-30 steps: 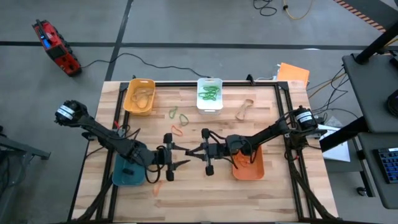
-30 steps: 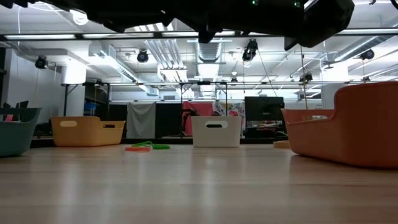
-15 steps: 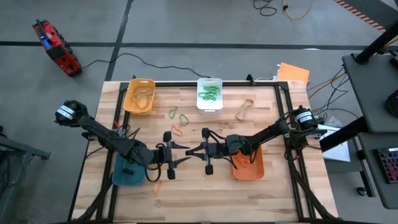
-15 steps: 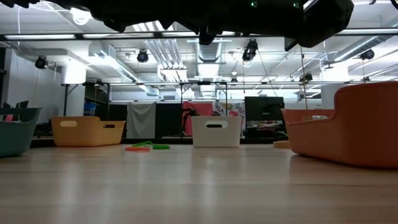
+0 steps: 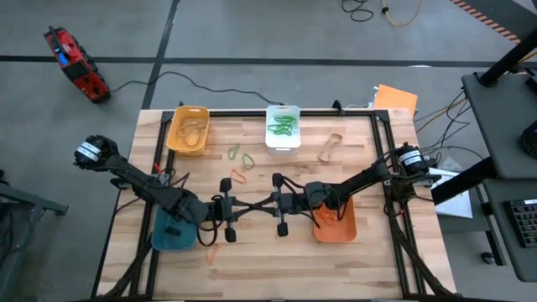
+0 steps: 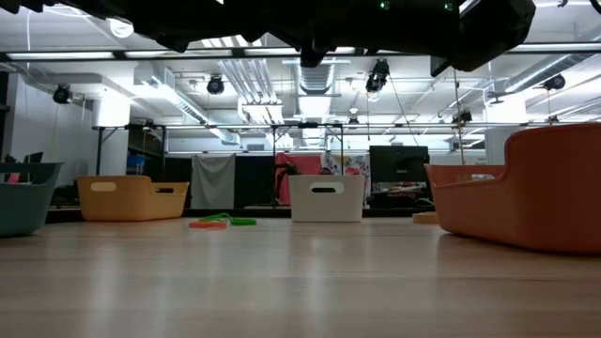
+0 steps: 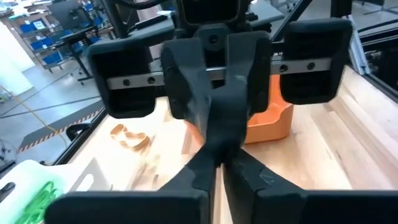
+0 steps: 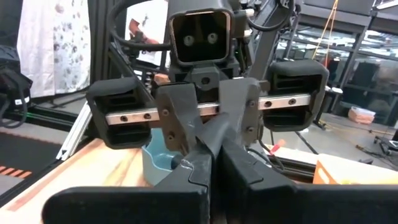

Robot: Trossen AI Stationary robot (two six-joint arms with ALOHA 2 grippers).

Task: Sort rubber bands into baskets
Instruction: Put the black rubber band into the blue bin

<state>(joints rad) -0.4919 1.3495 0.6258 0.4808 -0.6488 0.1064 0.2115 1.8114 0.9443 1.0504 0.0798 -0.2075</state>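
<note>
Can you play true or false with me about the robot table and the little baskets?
1. The small white plastic basket holds green rubber bands. True.
2. The small yellow plastic basket sits beside the right arm. False: it is at the far left side; the orange plastic basket is by the right arm.
3. The left tool and right tool meet tip to tip, both shut. True.
4. A tan rubber band lies inside the teal-blue plastic basket. False: it lies on the bare wooden table.
</note>
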